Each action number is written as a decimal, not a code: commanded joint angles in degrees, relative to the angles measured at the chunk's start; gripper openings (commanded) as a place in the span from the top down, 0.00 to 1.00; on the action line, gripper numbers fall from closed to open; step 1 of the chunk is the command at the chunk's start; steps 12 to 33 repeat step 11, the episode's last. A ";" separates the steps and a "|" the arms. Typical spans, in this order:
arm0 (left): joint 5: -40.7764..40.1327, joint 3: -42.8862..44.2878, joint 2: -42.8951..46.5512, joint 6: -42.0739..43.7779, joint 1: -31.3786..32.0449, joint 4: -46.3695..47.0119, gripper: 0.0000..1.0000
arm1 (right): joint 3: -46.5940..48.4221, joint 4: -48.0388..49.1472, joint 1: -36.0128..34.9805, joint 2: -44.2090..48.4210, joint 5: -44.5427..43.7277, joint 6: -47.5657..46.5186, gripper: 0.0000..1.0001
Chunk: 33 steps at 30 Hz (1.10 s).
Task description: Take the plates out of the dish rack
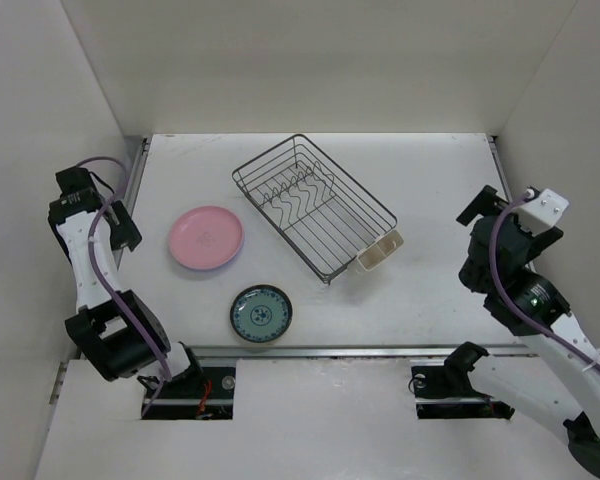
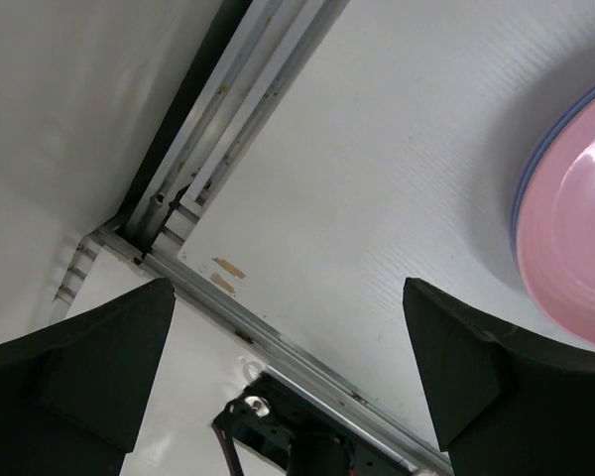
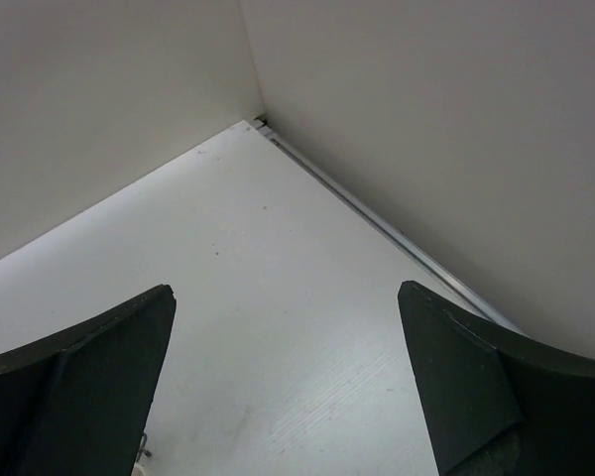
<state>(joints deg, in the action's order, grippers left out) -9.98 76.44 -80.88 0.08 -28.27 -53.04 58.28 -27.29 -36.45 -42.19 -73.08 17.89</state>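
The black wire dish rack (image 1: pixel 315 205) stands tilted at the table's middle with no plates in it; its cream cutlery cup (image 1: pixel 379 251) is at its near right end. A stack of plates with the pink one on top (image 1: pixel 207 237) lies left of the rack; a lavender or blue rim shows under it, also in the left wrist view (image 2: pixel 575 253). A small dark-rimmed teal-patterned plate (image 1: pixel 261 313) lies near the front. My left gripper (image 1: pixel 120 228) is open and empty, left of the stack. My right gripper (image 1: pixel 477 245) is open and empty at the far right.
White walls enclose the table on the left, back and right. A metal rail (image 1: pixel 330 351) runs along the table's front edge, and another (image 2: pixel 228 109) along the left edge. The arm bases (image 1: pixel 195 385) sit below the front rail.
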 commanded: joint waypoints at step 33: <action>-0.57 -0.68 7.13 -0.96 -0.03 0.91 0.00 | -0.45 -8.22 -0.12 2.91 2.67 5.40 0.00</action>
